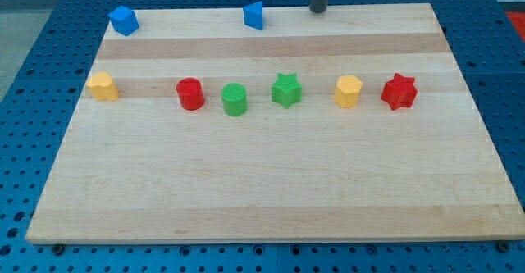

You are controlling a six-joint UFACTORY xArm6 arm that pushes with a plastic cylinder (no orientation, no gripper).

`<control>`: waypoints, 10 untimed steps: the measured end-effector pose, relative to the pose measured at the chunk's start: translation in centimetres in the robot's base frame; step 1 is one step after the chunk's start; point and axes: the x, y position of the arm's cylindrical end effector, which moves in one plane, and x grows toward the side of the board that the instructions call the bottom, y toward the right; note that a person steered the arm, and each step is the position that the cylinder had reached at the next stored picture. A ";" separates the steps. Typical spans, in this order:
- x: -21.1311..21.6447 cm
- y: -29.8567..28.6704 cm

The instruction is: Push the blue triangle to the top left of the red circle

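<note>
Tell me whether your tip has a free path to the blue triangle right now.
Probably yes. My tip sits at the board's top edge, to the view's right of the blue triangle, and no block lies between them on the board.

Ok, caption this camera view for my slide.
My tip at the board's top edge, right of the blue triangle; red circle lower left.

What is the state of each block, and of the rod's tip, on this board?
blue triangle: top edge, untouched.
red circle: upright, middle row.
my tip: top edge, right of the blue triangle, apart from it.
blue block: top left corner.
green circle: upright, beside the red circle.
green star: standing free.
</note>
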 end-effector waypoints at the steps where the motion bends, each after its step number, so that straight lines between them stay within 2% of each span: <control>1: 0.0 -3.7; 3: 0.4 -10.7; 6: 6.6 -15.4; 10: 14.4 -16.3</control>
